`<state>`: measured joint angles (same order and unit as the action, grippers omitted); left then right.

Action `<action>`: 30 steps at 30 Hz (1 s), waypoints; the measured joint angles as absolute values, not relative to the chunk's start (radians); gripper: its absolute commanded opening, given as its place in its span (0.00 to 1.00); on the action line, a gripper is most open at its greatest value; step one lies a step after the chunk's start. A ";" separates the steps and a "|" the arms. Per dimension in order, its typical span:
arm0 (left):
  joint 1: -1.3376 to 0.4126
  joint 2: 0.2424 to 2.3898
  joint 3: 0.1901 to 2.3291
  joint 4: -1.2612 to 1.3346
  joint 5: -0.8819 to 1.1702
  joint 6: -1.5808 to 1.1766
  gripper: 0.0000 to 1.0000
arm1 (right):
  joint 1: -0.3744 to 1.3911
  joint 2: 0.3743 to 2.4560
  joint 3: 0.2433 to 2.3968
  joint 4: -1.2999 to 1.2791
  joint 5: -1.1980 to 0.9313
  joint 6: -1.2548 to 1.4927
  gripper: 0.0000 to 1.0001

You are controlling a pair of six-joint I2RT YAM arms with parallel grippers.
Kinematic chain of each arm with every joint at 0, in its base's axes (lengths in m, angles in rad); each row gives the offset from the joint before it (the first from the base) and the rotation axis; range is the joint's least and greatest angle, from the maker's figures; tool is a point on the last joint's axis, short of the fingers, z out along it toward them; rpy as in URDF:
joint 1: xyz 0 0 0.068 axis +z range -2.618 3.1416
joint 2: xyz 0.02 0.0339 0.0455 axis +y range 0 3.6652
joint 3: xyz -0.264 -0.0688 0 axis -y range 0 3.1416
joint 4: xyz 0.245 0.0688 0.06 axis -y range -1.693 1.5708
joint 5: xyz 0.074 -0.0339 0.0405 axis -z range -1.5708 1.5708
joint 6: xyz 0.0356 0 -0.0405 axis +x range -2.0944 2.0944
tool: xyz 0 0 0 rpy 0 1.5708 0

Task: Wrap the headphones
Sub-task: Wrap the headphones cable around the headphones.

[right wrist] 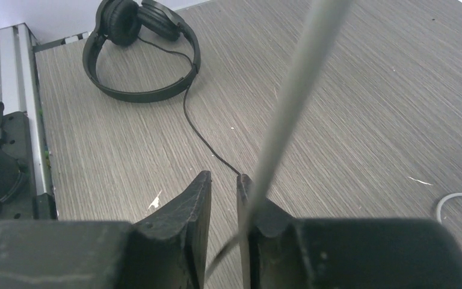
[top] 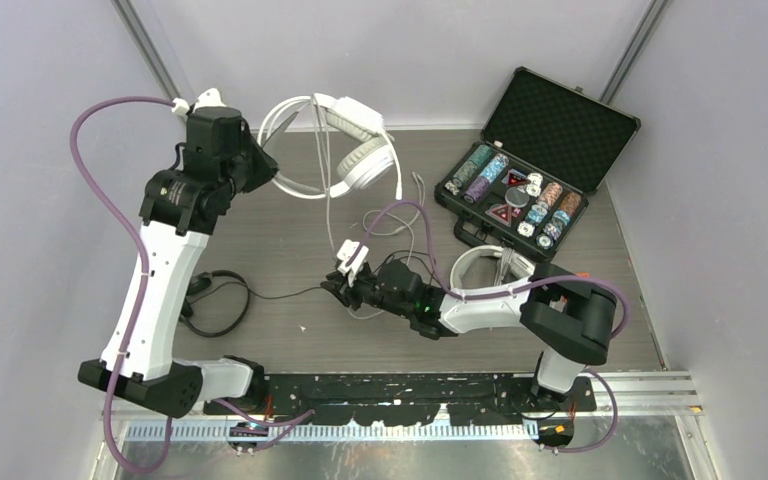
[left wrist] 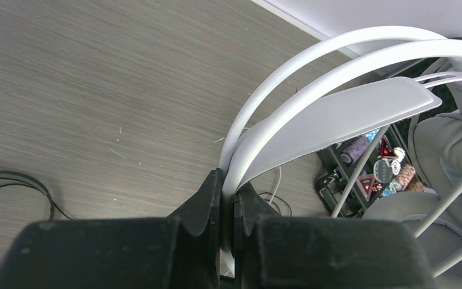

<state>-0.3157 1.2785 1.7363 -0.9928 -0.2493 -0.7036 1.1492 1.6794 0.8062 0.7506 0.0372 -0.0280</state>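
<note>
Headphones: we count three. Top view: white headset (top: 360,140) far centre, left gripper (top: 260,165) on it; second white headset (top: 490,262) right, partly hidden; black headset (top: 215,300) near-left. Left wrist: jaws clamped on headband (left wrist: 337,114). Right wrist: right gripper (right wrist: 224,186) narrowly parted, white cable (right wrist: 289,102) running lengthwise against its right finger, likely loose.

Grey wood-grain table (top: 280,240); plain pale walls (top: 30,90) on three sides; metal posts (top: 145,45) in rear corners.
</note>
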 measured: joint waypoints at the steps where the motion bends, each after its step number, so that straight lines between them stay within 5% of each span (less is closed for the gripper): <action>1: -0.316 1.278 1.743 -0.993 -0.249 -0.704 0.00 | 1.147 1.687 0.804 0.765 0.035 -0.023 0.30; 8: -0.315 1.274 1.795 -1.003 -0.232 -0.708 0.00 | 1.118 1.766 0.770 0.883 0.020 0.035 0.27; 16: -0.304 1.273 1.835 -1.012 -0.182 -0.716 0.00 | 1.112 1.829 0.674 1.004 0.017 0.101 0.00; 30: -0.147 1.273 1.866 -1.006 0.172 -0.721 0.00 | 0.959 1.840 0.617 1.142 -0.058 0.262 0.00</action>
<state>-0.1474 1.2732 1.8660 -1.0061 0.1722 -0.7208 0.9592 1.8397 0.6174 1.1423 -0.0578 0.2615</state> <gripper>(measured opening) 0.063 0.017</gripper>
